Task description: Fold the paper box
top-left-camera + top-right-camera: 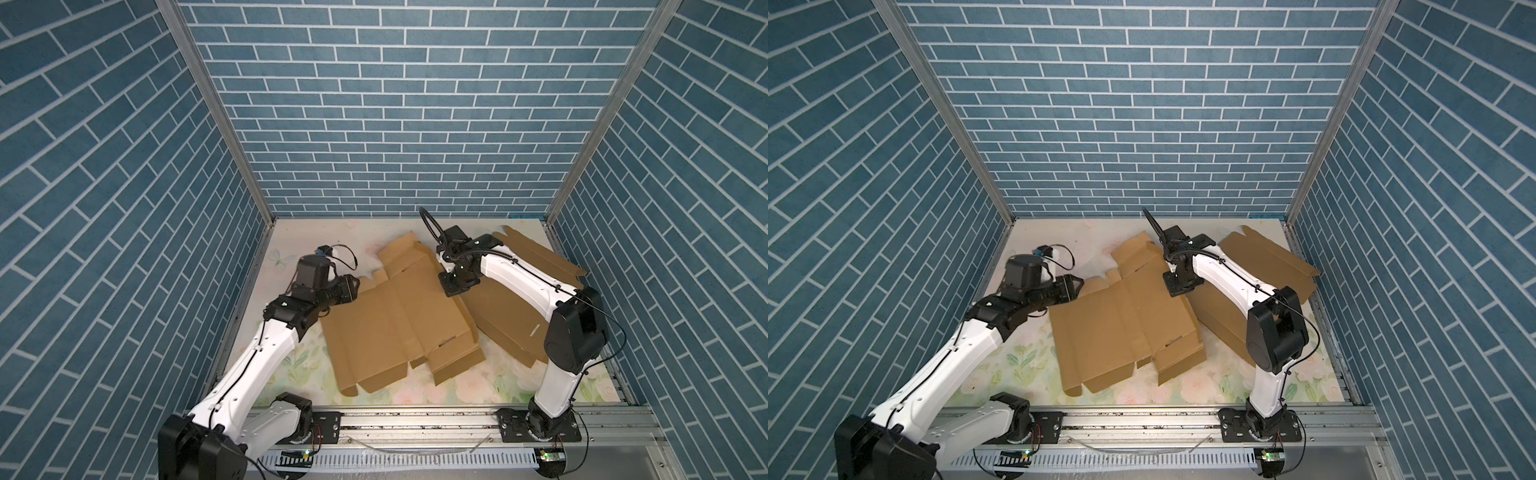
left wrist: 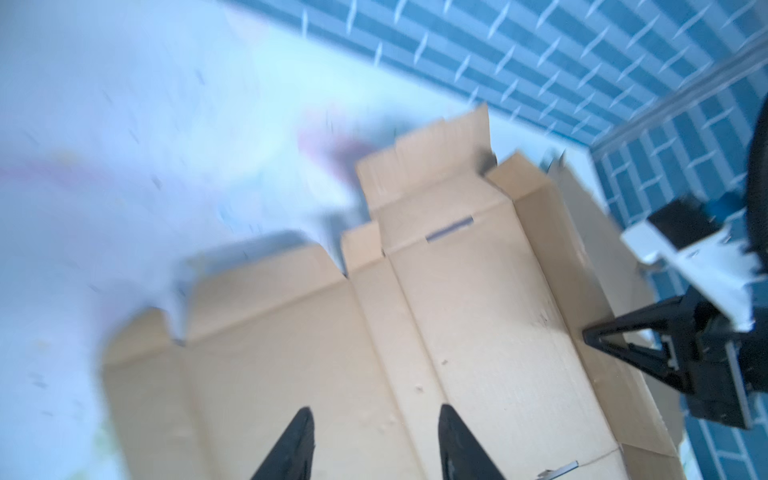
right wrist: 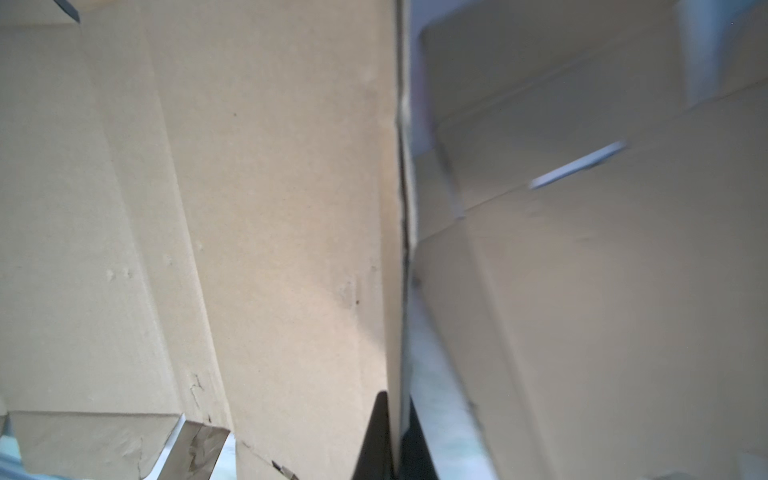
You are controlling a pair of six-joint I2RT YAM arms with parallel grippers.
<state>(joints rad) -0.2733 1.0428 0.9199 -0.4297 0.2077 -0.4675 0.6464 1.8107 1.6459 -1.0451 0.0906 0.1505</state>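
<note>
- The box [image 1: 395,328] is lying only partly unfolded in the middle of the table [image 1: 307,237], as both top views are showing.
- The right claw [image 3: 394,415] is clenching tight on the box's right edge, with the cardboard sitting between its 2 fingers [image 3: 376,440].
- The left claw [image 2: 374,411] is hanging about half open over the box's left part, gripping nothing; its tips are not touching the cardboard.
- Another cardboard sheet [image 1: 511,320] is lying just beside the box, partly under the right arm.
</note>
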